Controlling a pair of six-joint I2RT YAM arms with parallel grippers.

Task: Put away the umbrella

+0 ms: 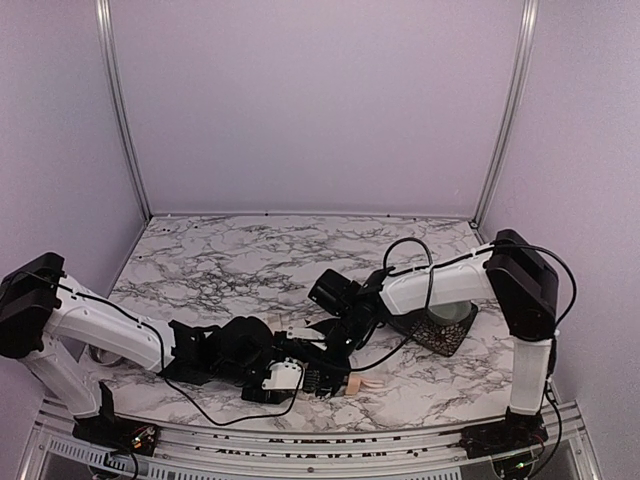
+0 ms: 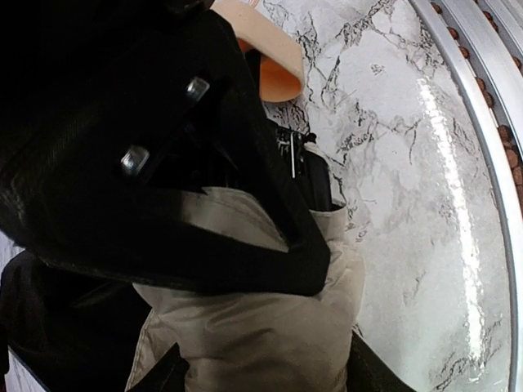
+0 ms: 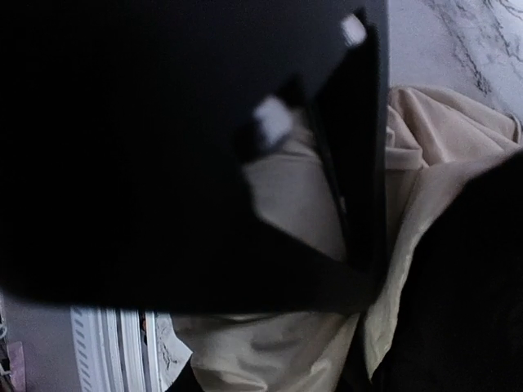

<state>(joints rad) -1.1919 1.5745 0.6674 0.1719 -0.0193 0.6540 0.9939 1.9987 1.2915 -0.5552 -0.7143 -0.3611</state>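
The folded umbrella lies near the table's front edge between my two arms, its pale tan handle [image 1: 352,385] pointing right. In the left wrist view the cream-beige fabric [image 2: 253,327] fills the gap between the fingers of my left gripper [image 2: 261,359], which is closing on it. The tan handle [image 2: 270,57] shows at the top, beyond a black ribbed part [image 2: 315,175]. My left gripper [image 1: 300,378] comes in from the left. My right gripper [image 1: 335,335] comes from the right and above. In the right wrist view it [image 3: 270,367] is partly open around beige fabric [image 3: 286,188]; much is hidden by black parts.
A dark patterned dish [image 1: 440,330] sits under the right arm's forearm at the right. Black cables loop over the marble top [image 1: 230,260]. A metal rail [image 1: 320,440] runs along the near edge, close beside the umbrella. Lilac walls close the back and sides.
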